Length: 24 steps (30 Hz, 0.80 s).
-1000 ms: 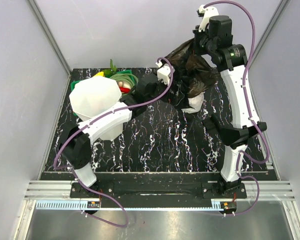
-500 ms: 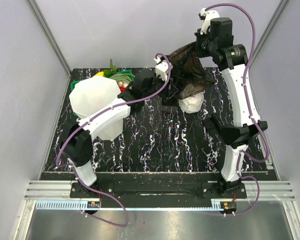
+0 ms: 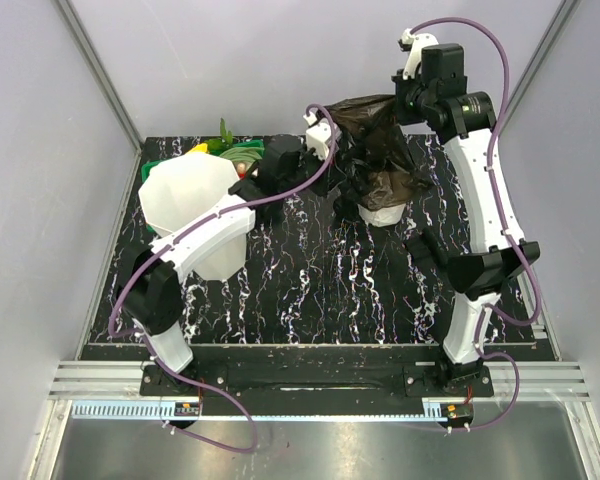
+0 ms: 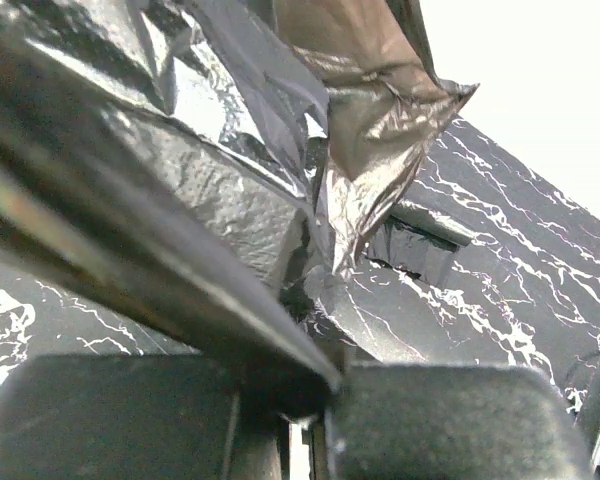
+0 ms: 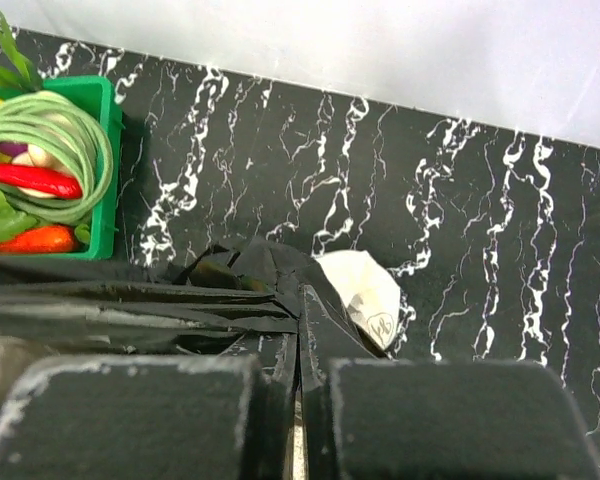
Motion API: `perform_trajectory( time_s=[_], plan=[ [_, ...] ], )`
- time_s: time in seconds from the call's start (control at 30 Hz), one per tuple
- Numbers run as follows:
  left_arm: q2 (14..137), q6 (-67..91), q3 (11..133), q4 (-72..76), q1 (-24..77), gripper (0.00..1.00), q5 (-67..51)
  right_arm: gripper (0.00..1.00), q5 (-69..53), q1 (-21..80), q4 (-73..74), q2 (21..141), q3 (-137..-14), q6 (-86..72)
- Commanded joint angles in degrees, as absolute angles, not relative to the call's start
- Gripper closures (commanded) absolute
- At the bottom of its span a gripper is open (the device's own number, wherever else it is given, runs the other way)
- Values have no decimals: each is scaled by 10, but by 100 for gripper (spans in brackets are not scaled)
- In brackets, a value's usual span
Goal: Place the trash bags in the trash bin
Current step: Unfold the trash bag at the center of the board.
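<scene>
1. You see the bag [image 4: 230,120] as thin black film, glossy and creased, brownish where light passes through.
2. Your bin [image 3: 185,195] looks like white plastic, smooth, with a dull sheen.
3. The table [image 3: 320,290] has a black, white-veined marble look, smooth and faintly shiny.
4. The basket [image 5: 107,170] is bright green plastic, smooth.
5. The roll [image 5: 365,290] is black plastic, slightly wrinkled.
6. The right fingers [image 5: 460,420] are matt black, finely grainy.
</scene>
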<state>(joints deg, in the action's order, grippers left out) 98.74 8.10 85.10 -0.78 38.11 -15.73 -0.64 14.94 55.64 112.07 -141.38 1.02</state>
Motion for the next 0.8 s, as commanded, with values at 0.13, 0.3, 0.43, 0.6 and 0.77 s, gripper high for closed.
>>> perform_trajectory(
  time_s=[0.13,0.3,0.43,0.6,0.77],
  plan=[
    [946,50,918,-65,329,100,-152,100,44,131,498,1008,-1265,65],
    [911,5,925,-126,307,100,-115,100,129,129,424,942,-1130,126],
    [892,-50,931,-151,305,100,-69,100,177,128,384,907,-1067,162],
    [889,-92,961,-200,300,100,-36,100,229,127,350,878,-1021,204],
    [889,-122,969,-222,289,100,-22,100,250,126,332,855,-992,227]
  ],
)
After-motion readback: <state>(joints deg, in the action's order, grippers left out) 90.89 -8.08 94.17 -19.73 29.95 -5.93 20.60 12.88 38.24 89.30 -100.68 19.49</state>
